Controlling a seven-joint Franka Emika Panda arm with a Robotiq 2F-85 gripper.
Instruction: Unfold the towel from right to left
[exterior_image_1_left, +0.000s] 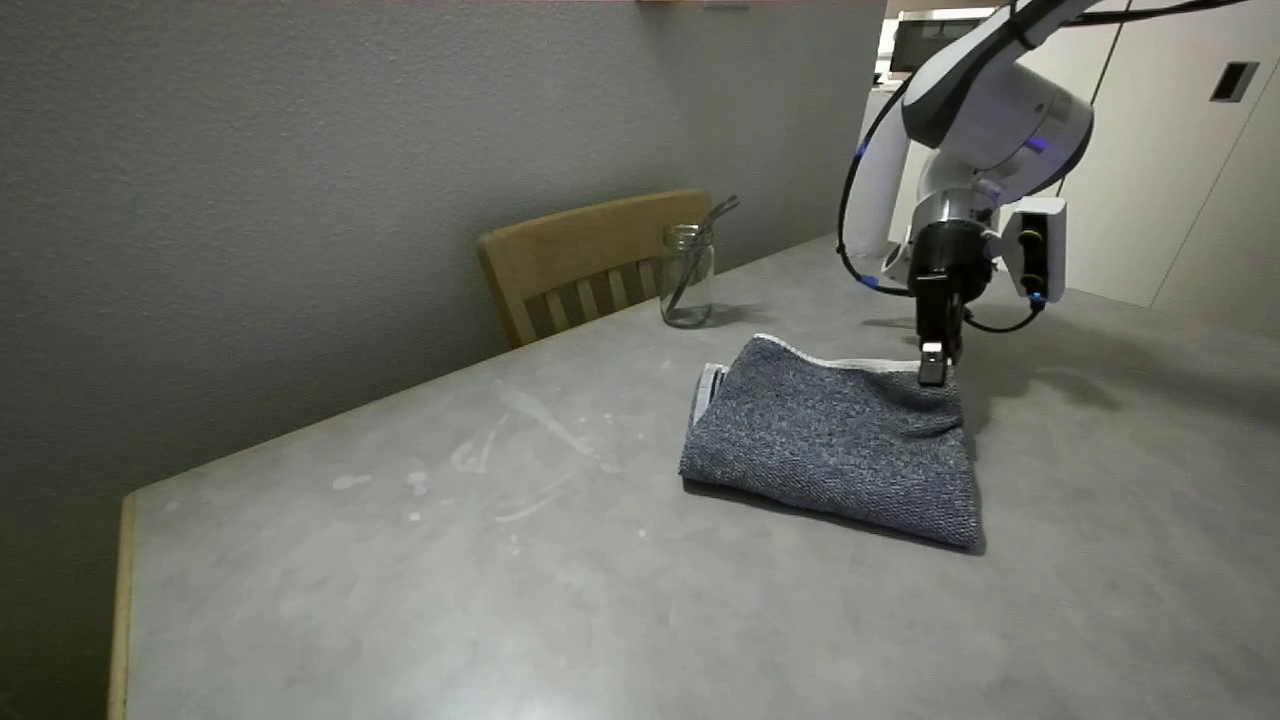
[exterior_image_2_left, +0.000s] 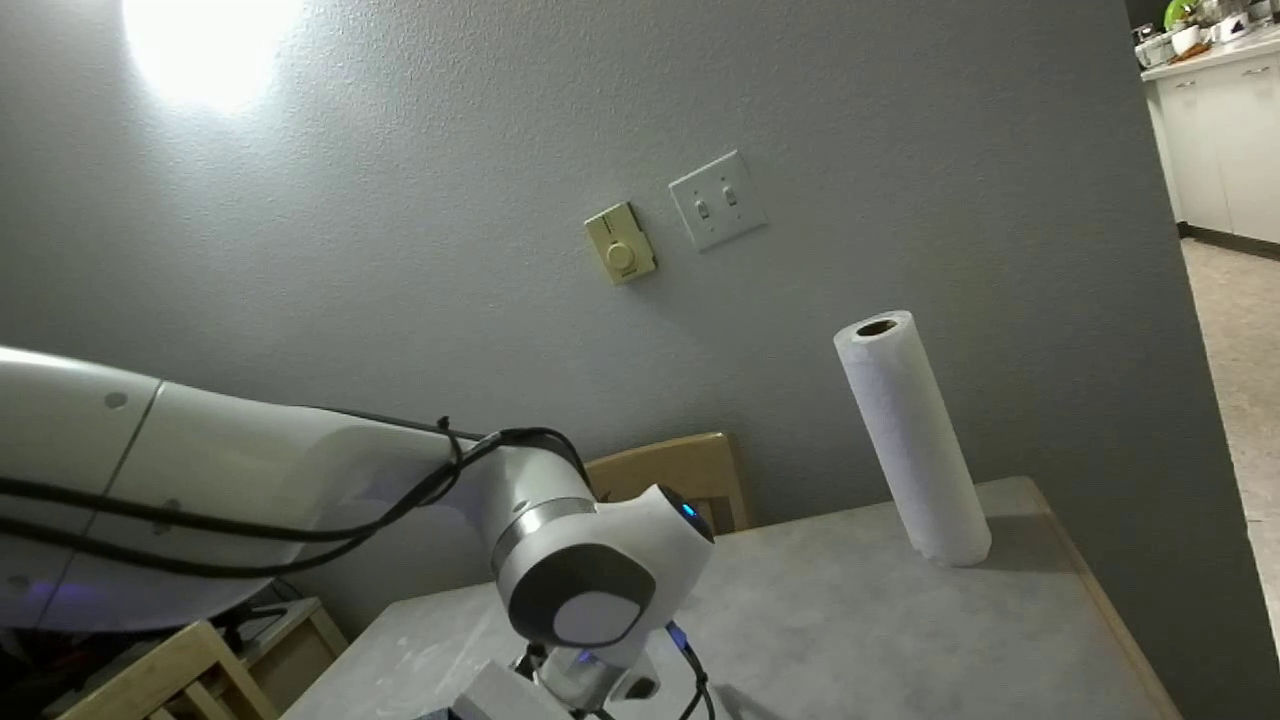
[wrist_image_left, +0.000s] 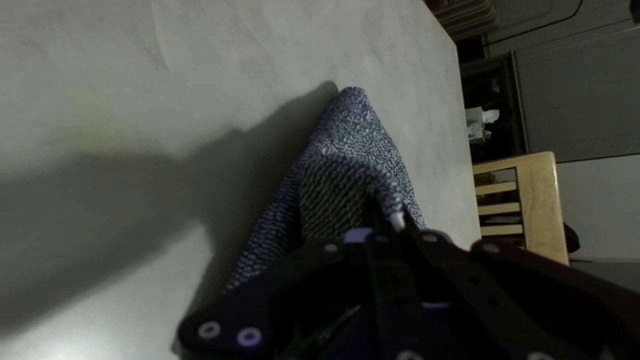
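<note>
The towel (exterior_image_1_left: 830, 430) is dark blue-grey with a pale edge, folded on the grey table in an exterior view. A bit of its striped end shows at its far-left corner. My gripper (exterior_image_1_left: 935, 370) points down at the towel's far-right corner. In the wrist view the gripper (wrist_image_left: 387, 227) is shut on an edge of the towel (wrist_image_left: 355, 130), and the cloth bunches up between the fingers. The held corner looks slightly raised, with a wrinkle beside it. The rest of the towel lies on the table. The fingertips are dark and partly hidden by cloth.
A glass jar (exterior_image_1_left: 688, 280) with metal utensils stands behind the towel near the table's far edge. A wooden chair (exterior_image_1_left: 590, 255) stands behind it against the wall. A paper towel roll (exterior_image_2_left: 915, 440) stands upright on the table (exterior_image_2_left: 830, 600).
</note>
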